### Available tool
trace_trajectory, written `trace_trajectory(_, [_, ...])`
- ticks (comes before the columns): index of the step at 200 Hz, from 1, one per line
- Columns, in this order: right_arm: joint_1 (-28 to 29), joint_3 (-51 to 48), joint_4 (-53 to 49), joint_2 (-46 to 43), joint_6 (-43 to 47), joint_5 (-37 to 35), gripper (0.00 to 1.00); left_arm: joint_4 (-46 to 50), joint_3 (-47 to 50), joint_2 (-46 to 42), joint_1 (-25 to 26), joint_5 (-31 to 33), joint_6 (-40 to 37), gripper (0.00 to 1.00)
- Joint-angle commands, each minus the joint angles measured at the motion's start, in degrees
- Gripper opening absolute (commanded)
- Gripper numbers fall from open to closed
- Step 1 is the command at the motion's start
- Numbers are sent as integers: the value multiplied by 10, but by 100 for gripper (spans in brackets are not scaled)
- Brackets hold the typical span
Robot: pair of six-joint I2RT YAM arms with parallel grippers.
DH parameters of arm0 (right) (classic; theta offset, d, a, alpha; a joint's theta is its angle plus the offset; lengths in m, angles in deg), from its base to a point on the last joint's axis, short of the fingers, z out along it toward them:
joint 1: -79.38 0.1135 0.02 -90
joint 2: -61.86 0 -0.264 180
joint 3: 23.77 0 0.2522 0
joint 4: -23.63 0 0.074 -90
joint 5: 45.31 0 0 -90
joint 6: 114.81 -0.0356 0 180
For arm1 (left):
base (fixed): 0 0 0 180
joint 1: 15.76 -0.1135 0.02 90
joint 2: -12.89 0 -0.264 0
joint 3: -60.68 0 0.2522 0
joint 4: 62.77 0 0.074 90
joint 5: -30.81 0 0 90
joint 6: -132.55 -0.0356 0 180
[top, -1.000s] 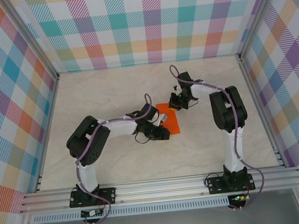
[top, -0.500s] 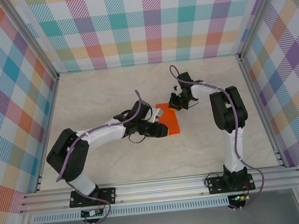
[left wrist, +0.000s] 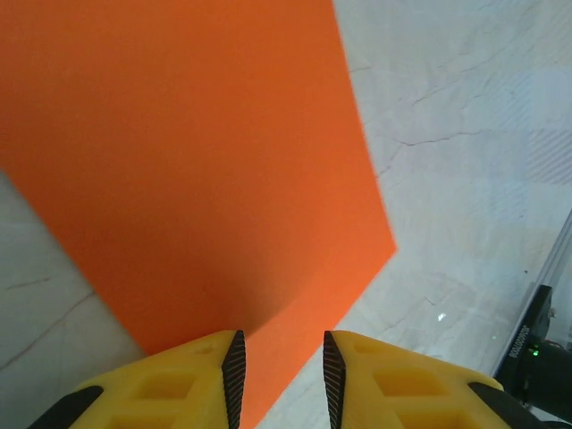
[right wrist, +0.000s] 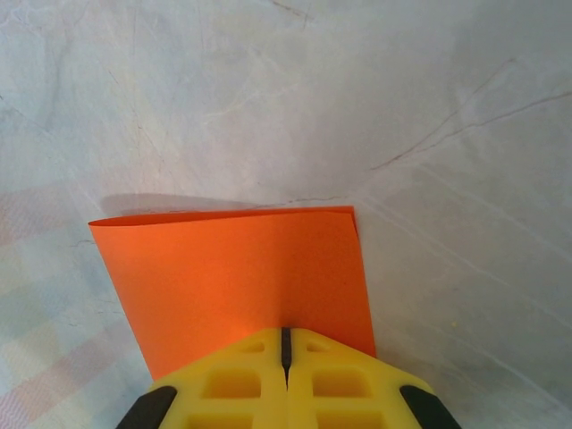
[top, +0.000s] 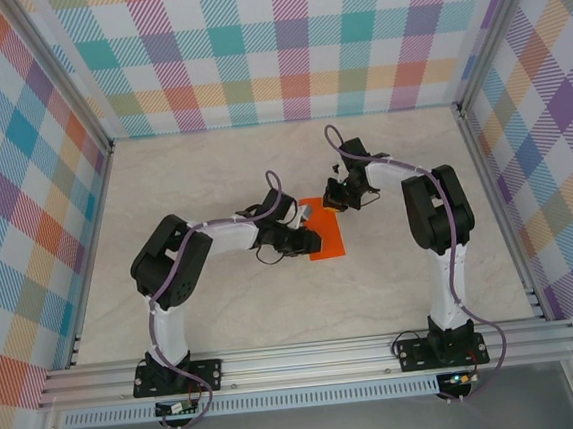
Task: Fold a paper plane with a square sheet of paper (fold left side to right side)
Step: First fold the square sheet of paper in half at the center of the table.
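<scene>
Marbled table (top: 225,310) carries the orange square sheet of paper (top: 329,241). The left gripper (top: 313,240) at its 9 o'clock has jaws slightly apart. The right gripper (top: 336,199) at 1 o'clock is closed, touching it.

The left arm (top: 218,237) lies low, elbow bent, left of the paper (top: 327,243), the left gripper (left wrist: 281,344) at its near-left edge with jaws slightly apart, while the right arm (top: 431,207) doubles back, the right gripper (right wrist: 286,332) closed, tips on the paper's far edge.
</scene>
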Motion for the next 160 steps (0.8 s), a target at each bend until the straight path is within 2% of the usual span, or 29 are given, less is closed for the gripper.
trace_trajectory(1, [7, -4, -42, 13, 9, -23, 5, -16, 0, 6, -4, -3, -3, 31])
trace_trajectory(84, [7, -1, -52, 18, 10, -32, 5, 46, 69, -42, 26, 6, -63, 30])
trace_trajectory(127, [7, -3, -48, 18, 8, -29, 5, 18, 121, -68, 29, 6, -48, 30])
trace_trajectory(160, [7, -10, -18, -2, 8, -5, 6, 6, 120, -99, 28, -2, -29, 32])
